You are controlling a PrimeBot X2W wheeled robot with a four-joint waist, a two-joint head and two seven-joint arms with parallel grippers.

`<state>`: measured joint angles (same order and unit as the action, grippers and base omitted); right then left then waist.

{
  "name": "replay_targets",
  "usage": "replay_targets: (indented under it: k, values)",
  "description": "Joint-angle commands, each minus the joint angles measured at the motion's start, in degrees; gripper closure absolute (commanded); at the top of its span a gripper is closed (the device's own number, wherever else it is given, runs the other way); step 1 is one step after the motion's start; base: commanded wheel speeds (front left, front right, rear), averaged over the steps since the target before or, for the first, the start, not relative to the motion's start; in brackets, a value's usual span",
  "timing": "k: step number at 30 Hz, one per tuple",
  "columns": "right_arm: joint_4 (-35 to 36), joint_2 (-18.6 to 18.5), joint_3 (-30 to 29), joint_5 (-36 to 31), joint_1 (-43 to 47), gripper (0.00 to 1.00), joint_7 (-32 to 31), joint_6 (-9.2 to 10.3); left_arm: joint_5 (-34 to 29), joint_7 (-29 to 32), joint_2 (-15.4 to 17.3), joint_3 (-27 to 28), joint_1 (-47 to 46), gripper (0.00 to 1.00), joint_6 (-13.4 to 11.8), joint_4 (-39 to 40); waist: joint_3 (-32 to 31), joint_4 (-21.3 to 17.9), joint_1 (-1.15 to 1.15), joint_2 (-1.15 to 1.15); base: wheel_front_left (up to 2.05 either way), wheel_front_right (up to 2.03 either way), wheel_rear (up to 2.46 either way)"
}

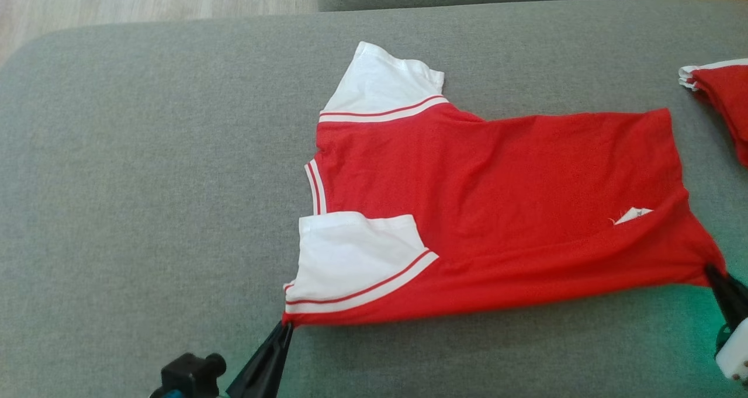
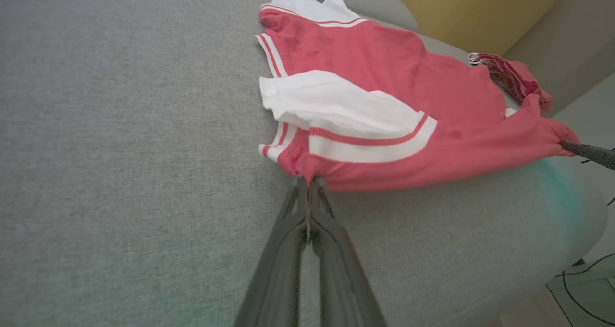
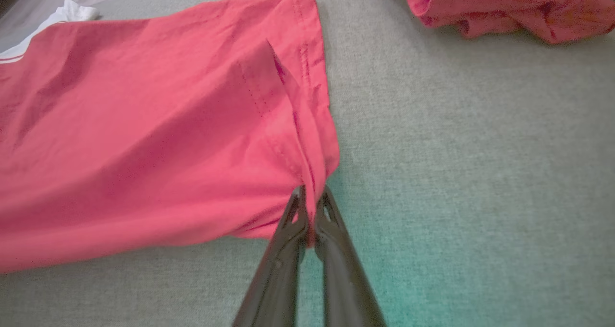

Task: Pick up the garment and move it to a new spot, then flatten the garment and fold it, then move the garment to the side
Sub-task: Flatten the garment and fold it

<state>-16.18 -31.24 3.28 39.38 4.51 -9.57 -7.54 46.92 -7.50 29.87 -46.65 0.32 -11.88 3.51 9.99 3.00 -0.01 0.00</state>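
Note:
The garment [image 1: 497, 211] is a red T-shirt with white, red-striped sleeves, spread sideways on the grey sofa cushion [image 1: 146, 182], collar to the left and hem to the right. My left gripper [image 1: 286, 325] is shut on its near shoulder corner, below the folded-in white sleeve [image 2: 336, 106]. In the left wrist view that gripper [image 2: 307, 180] pinches the red edge of the garment [image 2: 384, 77]. My right gripper [image 1: 710, 269] is shut on the near hem corner; in the right wrist view it [image 3: 311, 195] clamps a pleat of the garment [image 3: 144, 125].
A second red garment [image 1: 724, 94] with white trim lies bunched at the cushion's far right, also seen as the crumpled red cloth [image 3: 504, 5]. A yellow cushion [image 2: 475, 5] stands behind. Wooden floor [image 1: 117, 0] lies beyond the sofa. Bare grey cushion spreads to the left.

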Motion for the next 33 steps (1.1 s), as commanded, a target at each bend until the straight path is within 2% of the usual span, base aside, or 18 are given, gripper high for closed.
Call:
replay_targets:
  k: [1,2,3,6,12,14,17,20,25,29,33]
  values:
    - [1.4,-2.6,-0.7,-1.0,0.0,0.0,1.1,0.05,0.1,0.1,1.3,1.6,-1.6,0.94,-0.6,1.4,0.1,0.2,0.01,0.0,0.0,0.0,0.0]
    - [1.4,-2.4,-1.2,-1.6,-0.1,0.0,1.5,0.05,0.0,0.6,1.2,1.4,-1.8,0.58,-0.8,1.3,0.1,0.2,0.01,0.0,0.0,0.0,0.0]
    - [1.6,-2.2,-1.5,-2.3,-0.3,0.0,1.9,0.05,-0.1,1.0,1.2,1.2,-2.1,0.0,-0.8,1.3,0.1,0.2,0.01,0.0,0.0,0.0,0.0]
    - [2.6,-1.7,-1.8,-3.1,-0.4,0.0,2.7,0.05,-0.5,1.8,1.4,1.1,-3.0,0.0,-1.0,1.7,0.1,0.2,0.01,0.0,0.0,0.0,0.0]
    - [8.7,-1.0,-3.1,-6.1,-1.3,0.0,5.3,0.05,-4.6,6.7,6.2,3.9,-14.0,0.0,-0.9,7.5,2.3,0.1,0.01,0.0,0.0,0.0,0.0]
    - [10.7,-0.6,-3.4,-6.7,-1.8,0.0,5.3,0.05,-6.4,9.1,7.7,4.9,-20.3,0.0,0.7,8.4,4.1,0.1,0.01,0.0,0.0,0.0,0.0]
    - [13.5,0.1,-4.0,-7.5,-3.2,0.0,4.9,0.05,-7.4,13.5,7.5,5.9,-31.7,0.0,4.8,7.1,7.4,-0.1,0.01,0.0,0.0,0.0,0.0]
    - [16.2,0.8,-4.1,-8.1,-5.3,0.0,4.4,0.05,-7.3,19.7,6.3,5.7,-43.2,0.0,9.4,1.0,11.1,-1.2,0.01,0.0,0.0,0.0,0.0]
    - [19.0,1.7,-3.2,-9.2,-9.0,0.0,3.9,0.05,-4.8,32.0,2.7,3.6,-59.0,0.0,16.2,-14.4,16.7,-3.8,0.01,0.0,0.0,0.0,0.0]
    - [20.1,2.8,-3.1,-10.0,-11.1,0.0,3.7,0.05,-2.7,37.6,0.5,3.2,-67.8,0.0,18.1,-24.8,20.5,-6.1,0.01,0.0,0.0,0.0,0.0]
    - [20.6,4.0,-3.5,-10.6,-11.6,0.0,4.1,0.05,-1.4,38.3,-1.4,2.6,-73.3,0.0,18.9,-31.6,23.3,-7.6,0.01,0.0,0.0,0.0,0.0]
